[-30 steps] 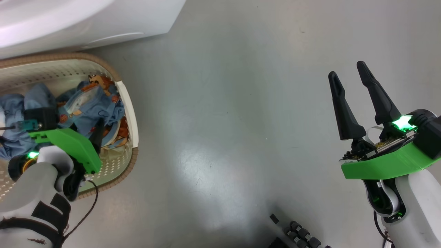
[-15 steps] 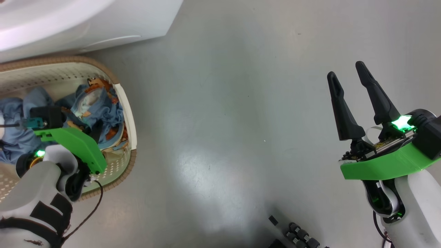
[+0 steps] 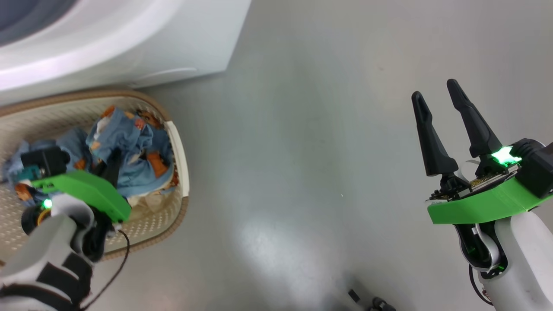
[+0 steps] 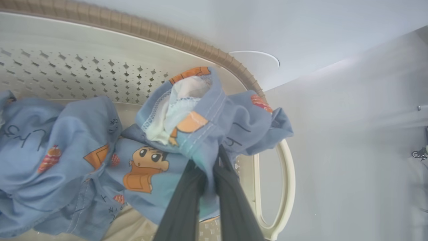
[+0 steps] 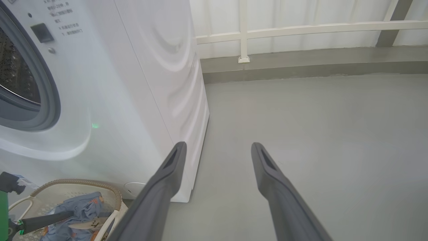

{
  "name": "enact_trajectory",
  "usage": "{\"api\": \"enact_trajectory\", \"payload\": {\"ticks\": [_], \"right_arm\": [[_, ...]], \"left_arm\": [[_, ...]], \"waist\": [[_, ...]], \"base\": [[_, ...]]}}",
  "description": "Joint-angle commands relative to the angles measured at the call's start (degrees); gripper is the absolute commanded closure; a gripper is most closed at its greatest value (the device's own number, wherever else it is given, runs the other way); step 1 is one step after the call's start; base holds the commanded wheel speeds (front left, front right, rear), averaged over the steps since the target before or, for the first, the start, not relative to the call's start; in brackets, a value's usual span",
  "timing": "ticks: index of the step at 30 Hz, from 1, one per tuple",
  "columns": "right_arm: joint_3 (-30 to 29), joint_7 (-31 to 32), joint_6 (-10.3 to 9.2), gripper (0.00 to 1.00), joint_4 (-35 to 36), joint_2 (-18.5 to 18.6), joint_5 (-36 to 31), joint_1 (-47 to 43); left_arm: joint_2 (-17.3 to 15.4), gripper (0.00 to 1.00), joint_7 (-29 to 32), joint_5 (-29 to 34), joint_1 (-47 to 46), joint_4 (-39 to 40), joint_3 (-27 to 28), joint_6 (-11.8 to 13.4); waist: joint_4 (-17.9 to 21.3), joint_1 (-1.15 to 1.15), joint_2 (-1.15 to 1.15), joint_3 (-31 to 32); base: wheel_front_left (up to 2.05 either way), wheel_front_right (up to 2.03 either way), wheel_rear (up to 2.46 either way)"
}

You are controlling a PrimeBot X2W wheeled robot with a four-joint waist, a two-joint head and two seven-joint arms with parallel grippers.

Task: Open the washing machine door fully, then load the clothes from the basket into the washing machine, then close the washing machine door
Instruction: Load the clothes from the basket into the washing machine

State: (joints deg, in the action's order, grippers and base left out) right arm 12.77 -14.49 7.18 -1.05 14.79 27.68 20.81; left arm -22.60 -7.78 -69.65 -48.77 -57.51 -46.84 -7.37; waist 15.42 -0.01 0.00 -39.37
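Left wrist view: clothes [image 4: 100, 157], light blue with orange-brown cartoon prints and some white lining, lie bunched in the basket [image 4: 83, 67]. One fold stands higher than the rest of the bundle. We note the left hand [image 4: 209, 167] with its two dark fingers [image 4: 180, 207] pressed together on that fold, cloth pinched between them. The bundle sits toward the basket's end with the white handle [image 4: 291, 180]; the perforated wall behind it is bare.

Head view: we see the basket on the grey floor [image 3: 302, 172], just in front of the washing machine [image 3: 173, 47], with the left forearm reaching into it from the near side.

Right wrist view: the basket is at the foot of the machine's front, near its lower corner. Higher up, the grey gasket [image 5: 50, 100] rings the mouth and a slice of perforated steel drum [image 5: 13, 77] shows inside. The right hand [image 5: 218, 145] hangs over bare floor, well apart from basket and machine. Its fingers are spread wide with nothing between them, and they point toward a white railing [image 5: 301, 28] along the far wall.
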Motion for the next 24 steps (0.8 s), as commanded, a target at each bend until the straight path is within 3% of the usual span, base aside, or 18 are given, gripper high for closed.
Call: {"api": "enact_trajectory", "payload": {"ticks": [1, 15, 24], "right_arm": [[0.59, -0.51, 0.31, 0.00, 0.70, 0.92, 0.02, -0.75], [-0.01, -0.51, 0.31, 0.00, -2.15, 1.90, 1.62, -3.30], [-0.82, -0.51, 0.31, 0.00, -2.65, 3.41, 2.40, -6.65]], "left_arm": [[-2.07, 1.00, -1.33, -0.75, 1.72, 0.93, 0.92, -0.12], [-1.80, 1.00, -7.07, -1.77, 7.82, 4.28, -0.93, -0.12], [-2.32, 1.00, -7.20, 7.99, 11.69, 9.51, 9.13, -0.12]], "waist": [[-1.40, 0.01, 0.00, 2.41], [-4.73, 0.01, 0.00, 12.79], [-6.92, 0.01, 0.00, 18.29]], "base": [[0.00, 0.00, 0.00], [0.00, 0.00, 0.00], [0.00, 0.00, 0.00]]}}
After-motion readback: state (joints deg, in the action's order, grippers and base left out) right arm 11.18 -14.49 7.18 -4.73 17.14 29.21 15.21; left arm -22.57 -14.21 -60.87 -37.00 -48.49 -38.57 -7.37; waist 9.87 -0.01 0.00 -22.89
